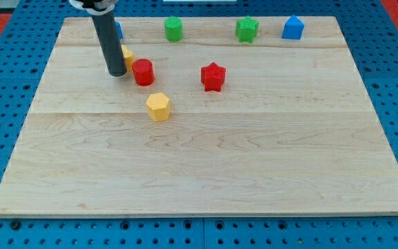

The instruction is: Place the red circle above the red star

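Observation:
The red circle (143, 72) lies on the wooden board at the upper left. The red star (213, 77) lies to its right, at about the same height in the view, with a gap between them. My tip (117, 72) rests on the board just left of the red circle, close to it. The rod rises from there to the view's top.
A yellow block (127, 55) sits partly hidden behind the rod. A yellow hexagon (158, 106) lies below the red circle. Along the top edge are a blue block (118, 30) behind the rod, a green cylinder (174, 29), a green star (247, 29) and a blue block (293, 28).

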